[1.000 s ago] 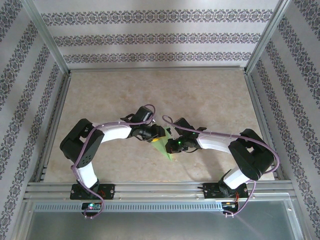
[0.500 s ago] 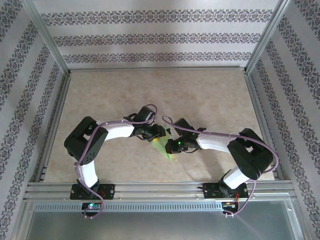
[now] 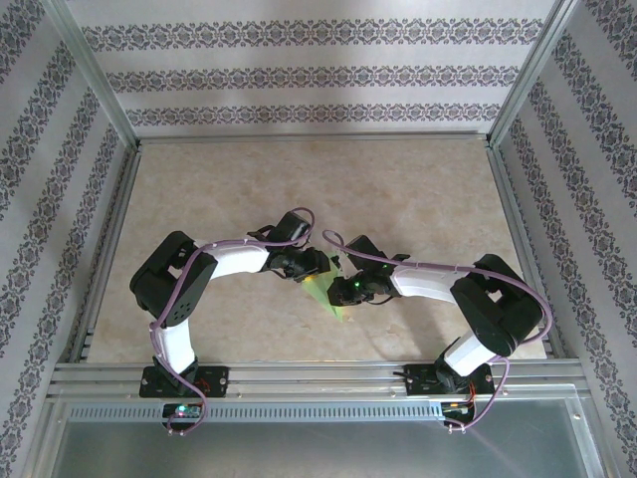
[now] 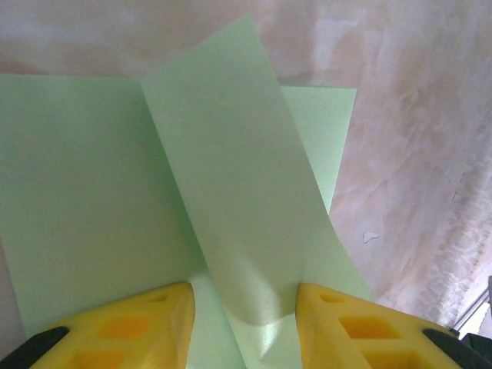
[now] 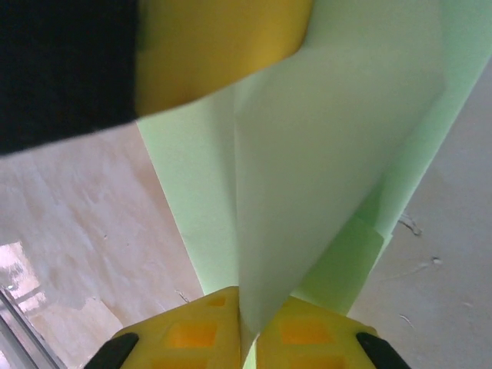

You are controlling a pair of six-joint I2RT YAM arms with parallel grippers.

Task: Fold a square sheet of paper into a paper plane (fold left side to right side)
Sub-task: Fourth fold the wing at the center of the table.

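A pale, marbled table (image 3: pixel 299 189) sits inside walls (image 3: pixel 318 75) papered in bands of dark floral pattern, with a metal rail (image 3: pixel 318 376) along the near edge where both arms are bolted. The arms bend inward and meet near the middle of the table, a little toward the near side.

The light green paper (image 3: pixel 326 295) lies on the table right between the two wrists, with a pointed end toward the near edge.

In the top view the left gripper (image 3: pixel 320 267) reaches onto the paper from the left. In its wrist view the paper (image 4: pixel 77 192) lies flat on the table, and a long flap (image 4: pixel 231 192) rises from it, curving up and leaning to the left. The left gripper (image 4: pixel 244 296) has its yellow fingers (image 4: pixel 154 323) standing apart, one on each side of the base of the flap, without clamping it.

The right gripper (image 3: pixel 344 289) comes in from the right. In its wrist view the right gripper (image 5: pixel 247 304) has its yellow fingers (image 5: pixel 192 330) almost together, slightly open around the narrow end of a raised fold of the paper (image 5: pixel 338 154). The fold widens away from the fingers and stands above the flat layer beneath. A yellow finger of the left gripper (image 5: pixel 223 38) crosses the top of that view, touching the far part of the paper.
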